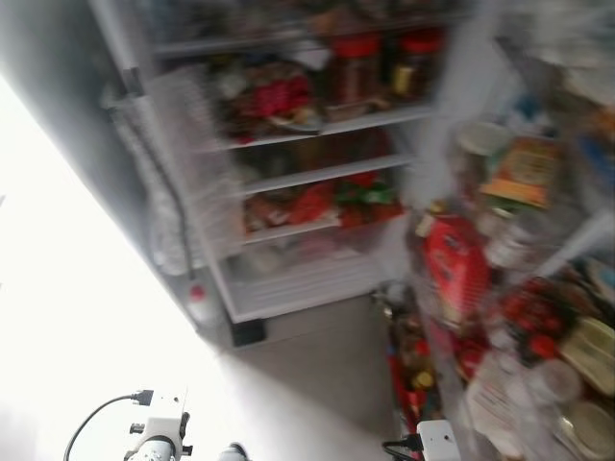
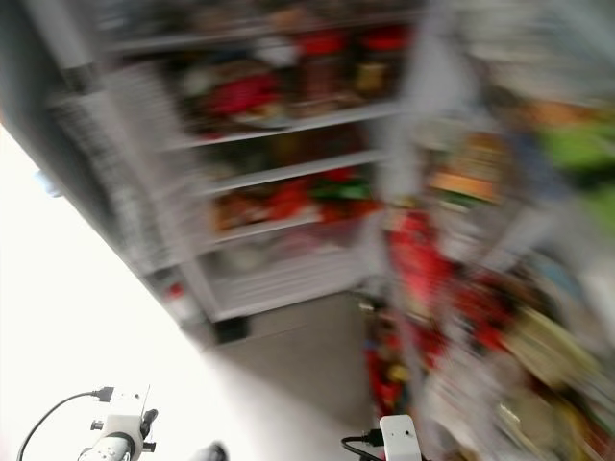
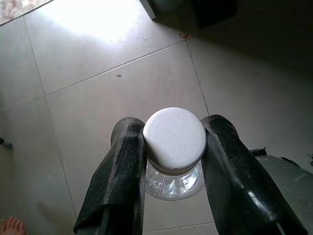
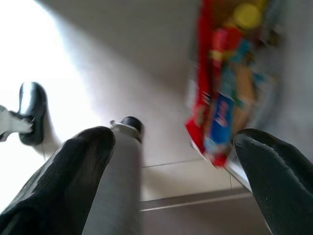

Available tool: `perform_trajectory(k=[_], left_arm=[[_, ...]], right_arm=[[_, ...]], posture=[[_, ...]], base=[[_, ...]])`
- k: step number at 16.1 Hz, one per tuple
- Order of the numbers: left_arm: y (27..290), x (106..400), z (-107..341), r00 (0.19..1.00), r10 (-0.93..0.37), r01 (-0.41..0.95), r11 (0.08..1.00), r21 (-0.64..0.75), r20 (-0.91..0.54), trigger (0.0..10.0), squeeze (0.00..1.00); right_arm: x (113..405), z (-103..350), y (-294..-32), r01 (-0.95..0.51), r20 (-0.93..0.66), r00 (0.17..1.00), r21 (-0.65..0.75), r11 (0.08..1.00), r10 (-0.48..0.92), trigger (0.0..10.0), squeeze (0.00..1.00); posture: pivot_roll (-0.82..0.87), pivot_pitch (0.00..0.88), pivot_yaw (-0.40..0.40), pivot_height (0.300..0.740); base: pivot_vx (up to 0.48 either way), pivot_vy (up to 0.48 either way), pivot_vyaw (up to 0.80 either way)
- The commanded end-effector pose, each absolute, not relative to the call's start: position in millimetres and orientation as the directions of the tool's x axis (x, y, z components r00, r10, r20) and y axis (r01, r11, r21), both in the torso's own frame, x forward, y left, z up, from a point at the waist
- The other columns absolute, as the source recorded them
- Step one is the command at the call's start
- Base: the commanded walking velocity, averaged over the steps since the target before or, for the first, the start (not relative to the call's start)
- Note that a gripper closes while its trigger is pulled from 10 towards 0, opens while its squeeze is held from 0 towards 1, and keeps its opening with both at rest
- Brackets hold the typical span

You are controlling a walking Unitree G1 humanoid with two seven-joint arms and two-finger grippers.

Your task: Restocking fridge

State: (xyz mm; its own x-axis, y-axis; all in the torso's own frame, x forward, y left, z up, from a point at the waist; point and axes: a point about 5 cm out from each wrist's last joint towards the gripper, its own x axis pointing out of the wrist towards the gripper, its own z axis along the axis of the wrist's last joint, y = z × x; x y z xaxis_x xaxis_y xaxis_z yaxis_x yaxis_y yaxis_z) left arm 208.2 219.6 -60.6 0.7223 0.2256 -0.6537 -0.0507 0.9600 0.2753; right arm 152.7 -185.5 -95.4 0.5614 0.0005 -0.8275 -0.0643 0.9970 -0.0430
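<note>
left pincer [image 3: 173,147] grips a clear white-capped bottle [image 3: 174,139] over the tile floor [image 3: 98,88]. right pincer [image 4: 176,161] wide, holding nothing. we see the open stocked fridge [image 1: 317,173] at 12 o'clock, blurred.

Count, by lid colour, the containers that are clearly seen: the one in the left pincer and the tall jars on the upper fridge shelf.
White lid: 1, the clear bottle clamped in the left pincer.
Red lid: 2, the tall jars on the upper fridge shelf.
Total: 3.
Other items are too blurred to count.
</note>
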Motion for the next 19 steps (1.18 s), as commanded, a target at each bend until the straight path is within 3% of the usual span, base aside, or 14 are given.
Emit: perform_trajectory(k=[1,6,10,16,19], left_arm=[[222,203,-63,0.714,0.231,-0.034,0.954,0.297,-0.661,10.0,0.00],[214,240,-37,0.838,0.172,-0.016,0.957,0.291,-0.518,10.0,0.00],[188,280,3,0.952,-0.028,0.094,0.974,0.204,-0.304,10.0,0.00],[157,303,51,0.965,-0.257,0.261,0.943,0.204,-0.047,10.0,0.00],[150,306,67,0.956,-0.293,0.283,0.938,0.200,0.026,10.0,0.00]], right_arm=[[144,-99,-184,-0.060,-0.843,0.538,-0.035,0.998,0.003,10.0,0.00],[144,-99,-184,-0.046,-0.843,0.537,-0.026,0.999,0.003,10.0,0.00],[143,-100,-185,-0.055,-0.846,0.533,-0.027,0.998,0.007,10.0,0.00],[143,-100,-184,-0.063,-0.848,0.531,-0.029,0.998,0.009,10.0,0.00],[143,-100,-184,-0.061,-0.847,0.532,-0.029,0.998,0.008,10.0,0.00]], posture=[[-0.09,0.160,-0.022,0.740],[-0.09,0.162,-0.023,0.740],[-0.09,0.168,-0.023,0.740],[-0.10,0.180,-0.021,0.740],[-0.11,0.180,-0.011,0.740]], base=[[0.000,0.000,0.54],[0.000,0.000,0.00],[0.000,0.000,0.00],[0.000,0.000,0.00],[0.000,0.000,0.00]])
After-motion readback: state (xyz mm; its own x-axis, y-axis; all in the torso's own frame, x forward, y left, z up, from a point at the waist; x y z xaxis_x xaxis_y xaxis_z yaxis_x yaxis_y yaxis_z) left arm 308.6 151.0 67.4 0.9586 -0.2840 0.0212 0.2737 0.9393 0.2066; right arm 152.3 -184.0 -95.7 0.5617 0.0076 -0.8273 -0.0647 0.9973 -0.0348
